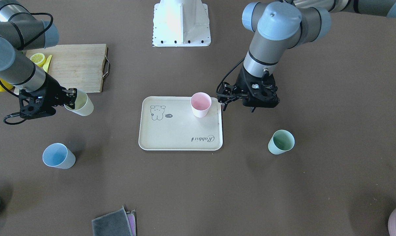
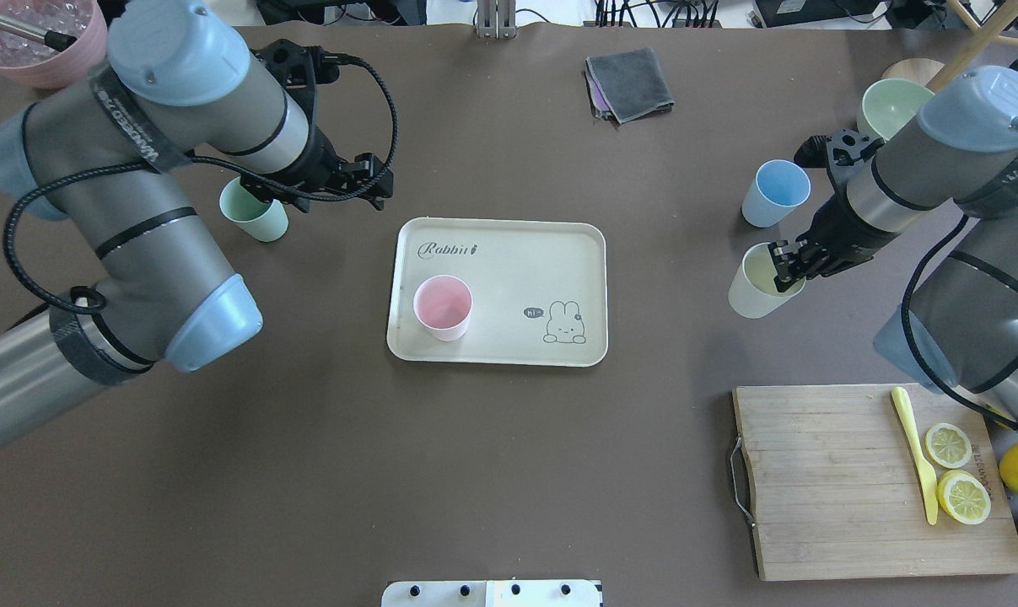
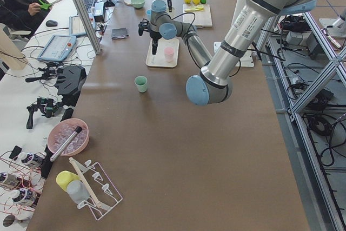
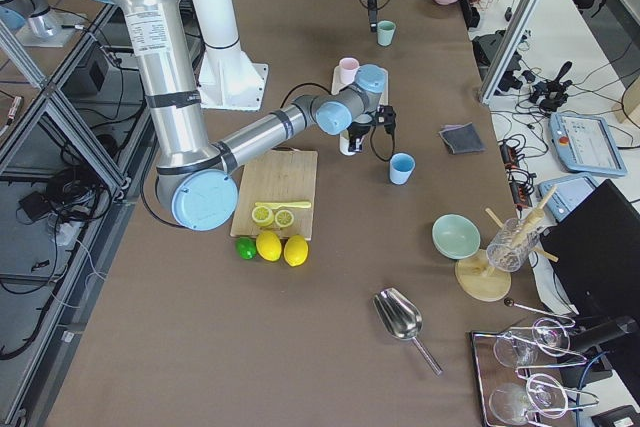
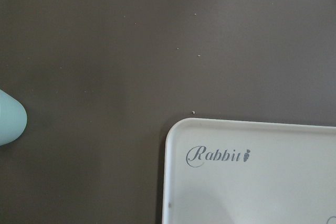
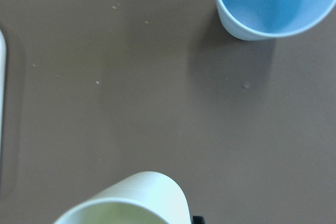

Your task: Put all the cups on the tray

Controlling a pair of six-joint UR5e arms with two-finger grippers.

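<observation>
The cream tray [image 1: 181,146] lies mid-table, also in the overhead view [image 2: 509,253]. A pink cup [image 1: 200,104] stands upright on it, near one corner. My left gripper [image 1: 223,97] is open and empty just beside that corner, apart from the cup. A mint green cup [image 2: 254,215] stands on the table beside the left arm. My right gripper [image 2: 785,265] is shut on the rim of a pale yellow cup [image 2: 755,287], which is tilted. A light blue cup [image 2: 776,192] stands on the table just beyond it.
A wooden cutting board [image 2: 829,480] with lemon halves and a yellow knife lies near the right arm, with whole lemons at its edge. A pale green bowl [image 2: 892,105], a folded grey cloth [image 2: 628,84] and a mauve pot [image 2: 40,42] sit along the far side.
</observation>
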